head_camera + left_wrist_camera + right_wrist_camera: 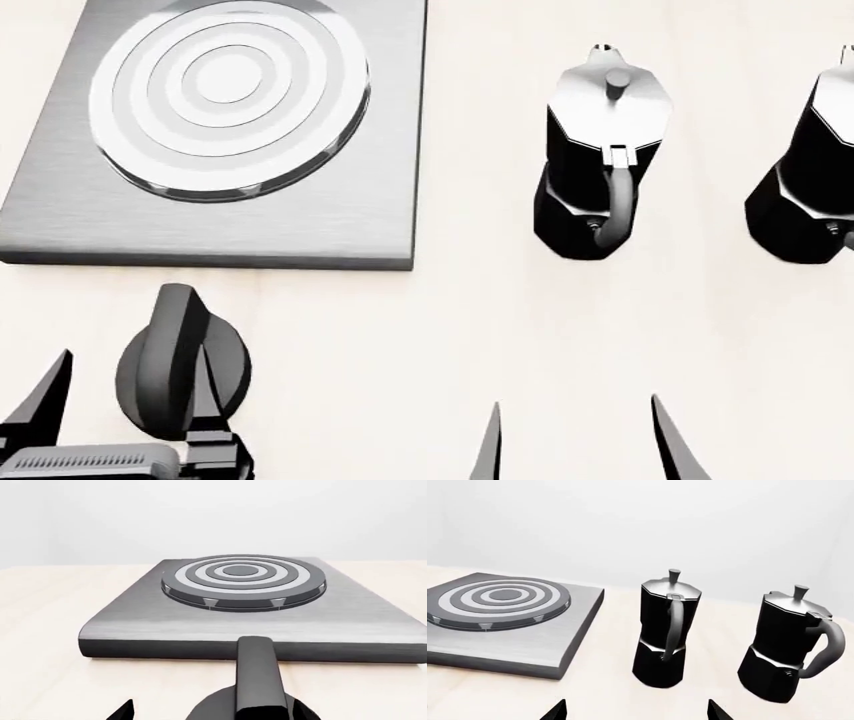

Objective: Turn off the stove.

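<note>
While two moka pots [601,150] stand aside, the left hand [127,420], fingers apart, straddles the knob [180,365].

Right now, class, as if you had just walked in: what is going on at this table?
A two-armed robot is working at a pale wooden table. Its left gripper is open, with its fingers on either side of the black round ridged knob, which sits apart from the flat square grey metal stove plate. The right gripper is open over bare table and holds nothing. Two black-and-silver moka pots stand upright to the right of the stove, untouched.
</note>
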